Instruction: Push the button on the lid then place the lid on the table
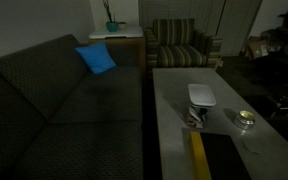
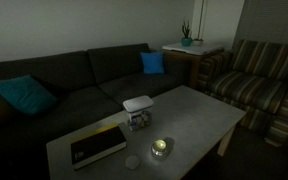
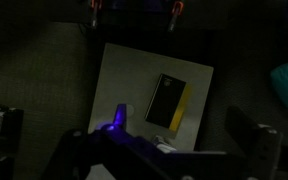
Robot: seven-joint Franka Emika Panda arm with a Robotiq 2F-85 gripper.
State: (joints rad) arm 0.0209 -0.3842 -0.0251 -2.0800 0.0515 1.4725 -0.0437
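**Me:** Wrist view has my claw (image 3: 134, 138) spread open, high above the desk (image 3: 134, 70). Where's the lid?

**Partner:** The lid (image 1: 201, 95) is well below it, capping the patterned container (image 1: 196, 118).

**Me:** It's dim. I may miss the button and tip it all over.

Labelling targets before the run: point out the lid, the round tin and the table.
lid (image 1: 202, 95): exterior view, middle of its white top.
round tin (image 1: 245, 119): exterior view, its top.
table (image 1: 172, 110): exterior view, bare surface.
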